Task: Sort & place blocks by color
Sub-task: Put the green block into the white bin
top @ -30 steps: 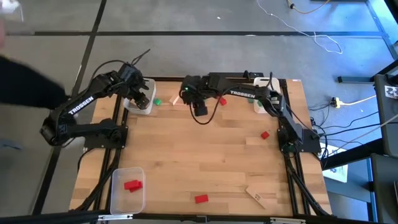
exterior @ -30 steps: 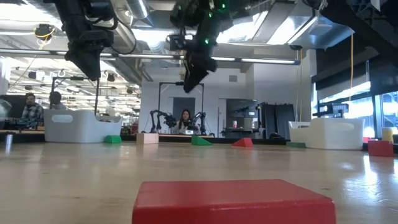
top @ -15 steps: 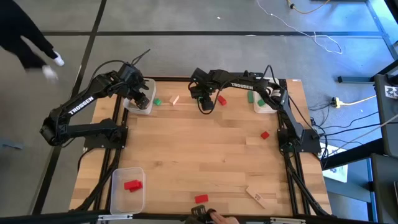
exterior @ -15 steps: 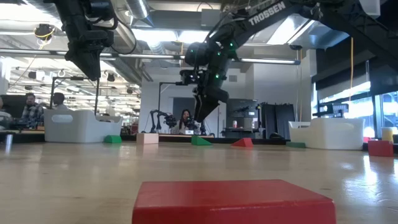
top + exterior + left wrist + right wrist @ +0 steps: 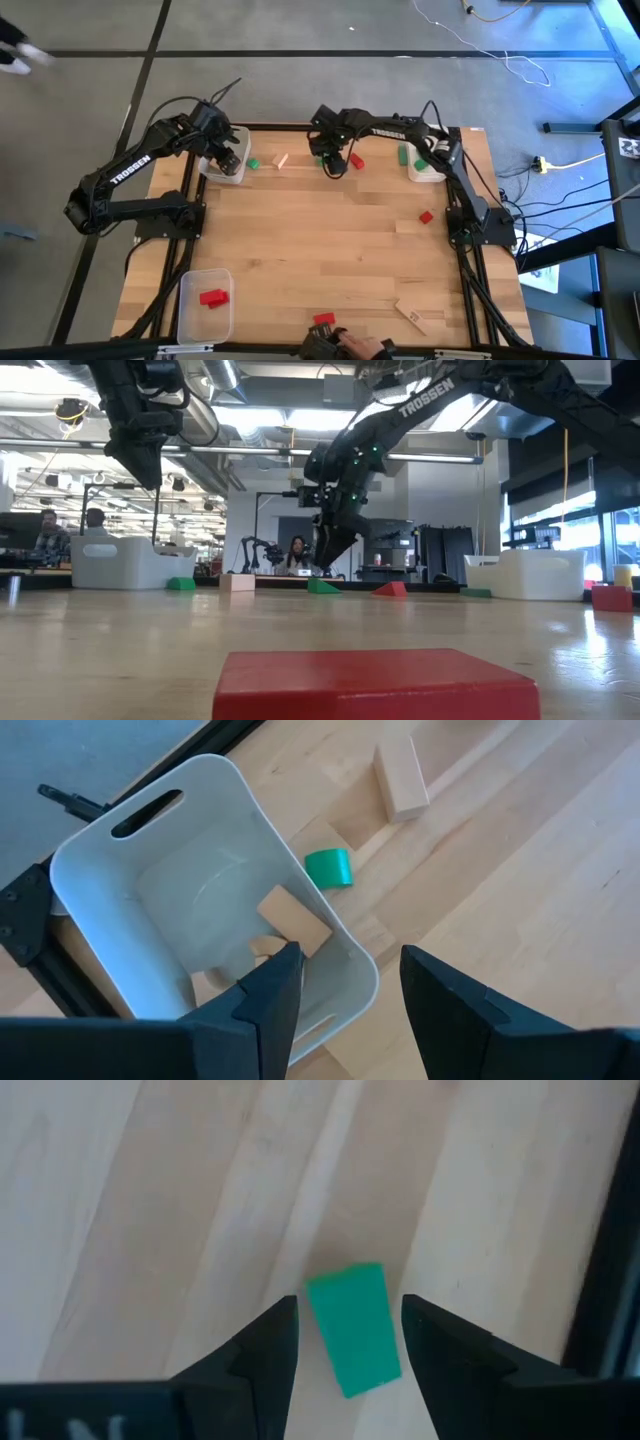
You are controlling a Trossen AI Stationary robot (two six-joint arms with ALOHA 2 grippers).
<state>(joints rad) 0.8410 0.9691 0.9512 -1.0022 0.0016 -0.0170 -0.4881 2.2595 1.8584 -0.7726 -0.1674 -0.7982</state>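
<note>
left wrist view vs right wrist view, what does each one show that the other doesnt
Only the left wrist view shows a white bin with pale wood blocks inside, a green block just outside its wall, and a wood block farther off. Only the right wrist view shows a green wedge lying between the open fingers of the right gripper. Both show the wooden table and open dark fingers; the left gripper hangs over the bin's edge.

Middle of the wooden tabletop (image 5: 320, 250) is bare, open passage. Far edge crowded: white plastic bin (image 5: 224, 160) at far-left corner under left tool (image 5: 228, 158), small green block (image 5: 252, 163), pale wooden block (image 5: 282, 160), green wedge (image 5: 352, 1328) between right tool's (image 5: 335, 166) parted fingers, red block (image 5: 356, 161) just beside.
</note>
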